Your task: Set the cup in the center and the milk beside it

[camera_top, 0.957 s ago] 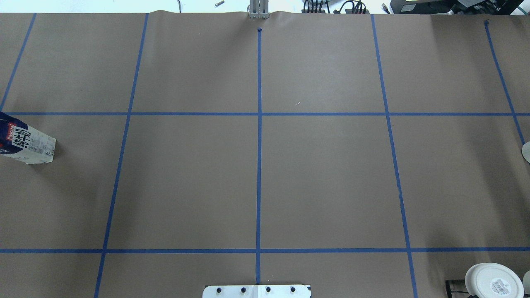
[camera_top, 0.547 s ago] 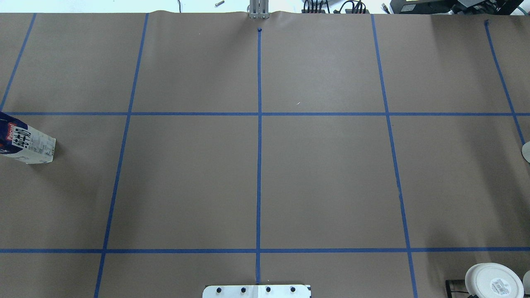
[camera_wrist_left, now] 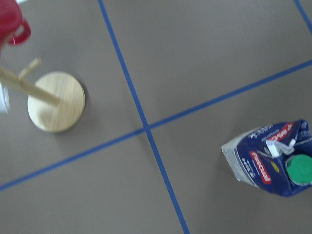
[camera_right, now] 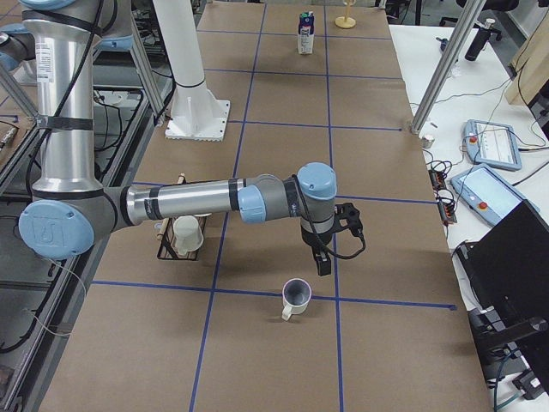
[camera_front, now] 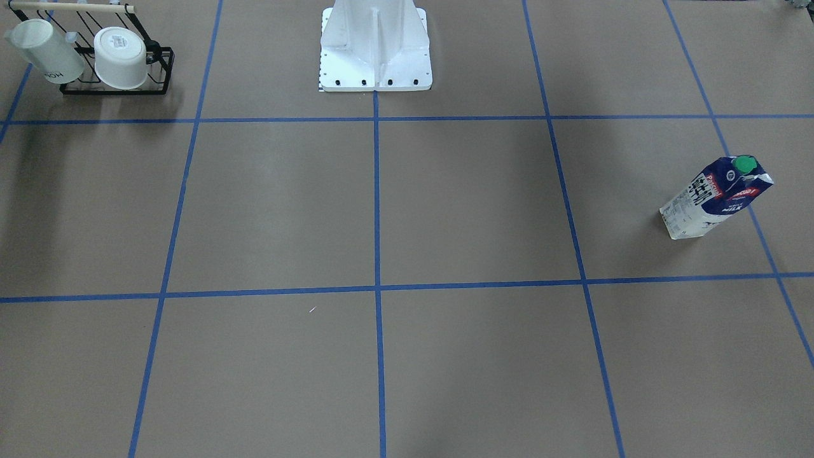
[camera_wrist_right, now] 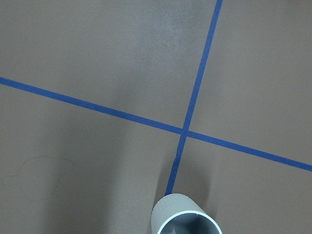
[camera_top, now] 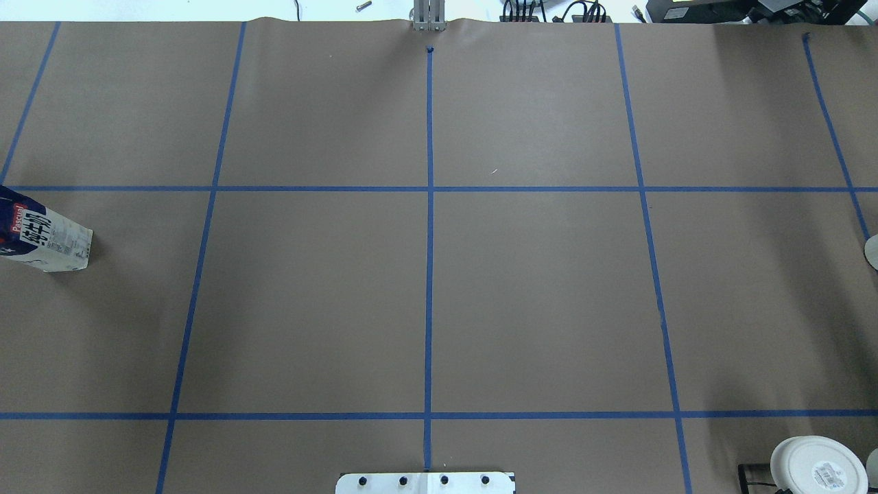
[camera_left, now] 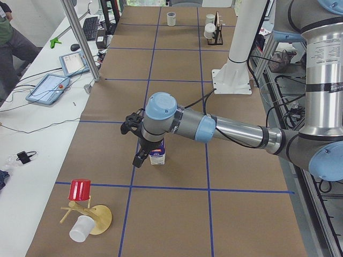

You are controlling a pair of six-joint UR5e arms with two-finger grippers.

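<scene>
The milk (camera_front: 715,197) stands upright at the table's left end; it also shows in the overhead view (camera_top: 44,237), the left wrist view (camera_wrist_left: 273,161) and the side view (camera_left: 157,155). My left gripper (camera_left: 140,158) hangs close beside it; I cannot tell whether it is open. The cup (camera_right: 297,296) stands upright at the table's right end, its rim showing in the right wrist view (camera_wrist_right: 187,219). My right gripper (camera_right: 321,262) hovers just above and beside it; I cannot tell whether it is open. The center (camera_top: 535,295) of the taped tabletop holds nothing.
A black wire rack (camera_front: 114,89) near the robot's right holds a lettered handleless cup (camera_front: 44,51) and a wider labelled cup (camera_front: 121,57). A wooden mug tree (camera_left: 88,211) with a red cup (camera_left: 80,189) stands past the milk. The robot base (camera_front: 375,44) is at the table's near edge.
</scene>
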